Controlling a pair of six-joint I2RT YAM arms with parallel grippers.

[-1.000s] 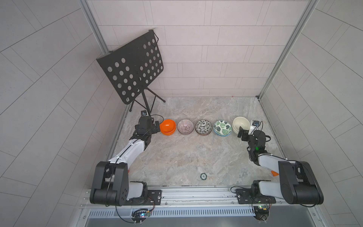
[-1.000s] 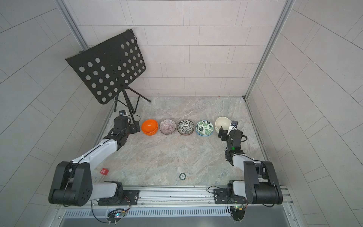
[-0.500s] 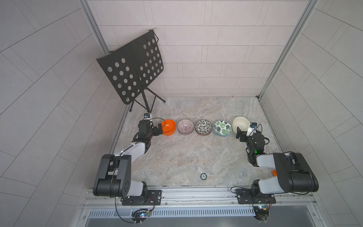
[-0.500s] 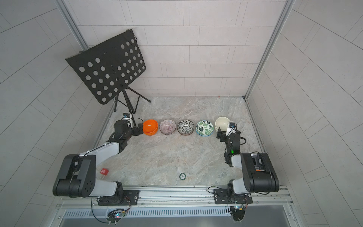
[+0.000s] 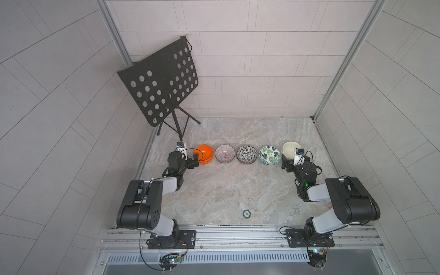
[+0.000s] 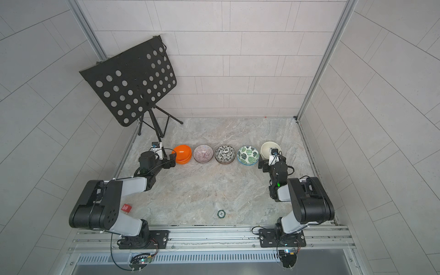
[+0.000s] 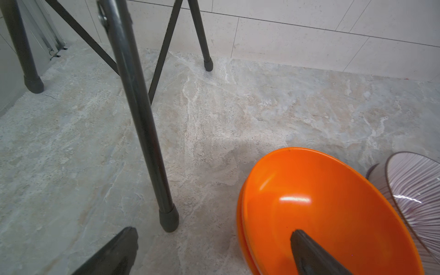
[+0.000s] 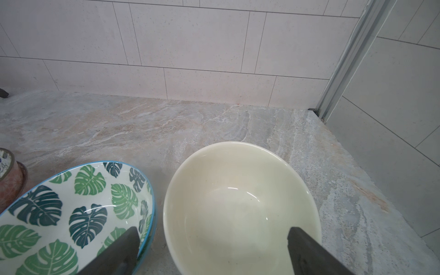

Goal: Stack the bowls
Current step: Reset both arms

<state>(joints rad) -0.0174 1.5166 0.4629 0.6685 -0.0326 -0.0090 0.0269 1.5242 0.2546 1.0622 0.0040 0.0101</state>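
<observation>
Left gripper (image 7: 212,234) spread wide, gripping nothing, one finger over the inside of the orange bowl (image 7: 321,209), the other over bare bench (image 5: 226,188) by a foot of the music stand (image 5: 164,83); a second orange rim shows underneath. Right gripper (image 8: 213,229) equally wide and empty, one finger above the cream bowl (image 8: 238,195), the other above the green-leaf bowl (image 8: 71,209) beside it. The row crosses the bench's middle, left edge to right: orange, purple-striped bowl (image 5: 225,153), black-and-white bowl (image 5: 246,154), green-leaf, cream.
</observation>
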